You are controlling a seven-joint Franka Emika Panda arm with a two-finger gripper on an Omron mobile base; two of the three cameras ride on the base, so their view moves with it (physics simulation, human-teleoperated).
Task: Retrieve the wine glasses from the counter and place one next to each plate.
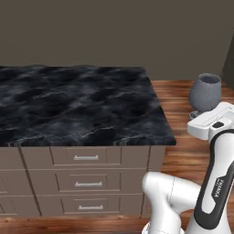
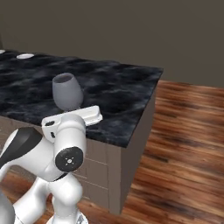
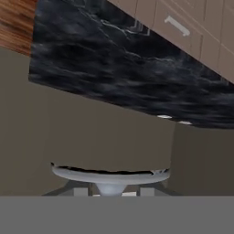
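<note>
- I held one wine glass by its lower part; its grey rounded bowl stood upright above my hand, clear of any surface.
- In the left base view the glass hung over the wooden floor, to the right of the black marble worktop and past its corner.
- In the right base view the same glass appeared in front of the dark marble top, directly above the white block of my wrist.
- My gripper was partly closed, and the round flat foot of the glass lay right across it in the hand view, so I took it that my fingers were closed on the stem just under that foot. The fingertips themselves showed on either side of the stem.
- In the hand view the picture was turned over: the marble top ran across the upper part, with taupe drawer fronts and a metal handle beyond it.
- In the left base view, taupe drawers with three silver handles were under the worktop.
- Far at the back of the marble top, in the right base view, I saw a small white round thing. It was too small for me to tell what it was.
- The wall behind was plain dark grey-brown.
</note>
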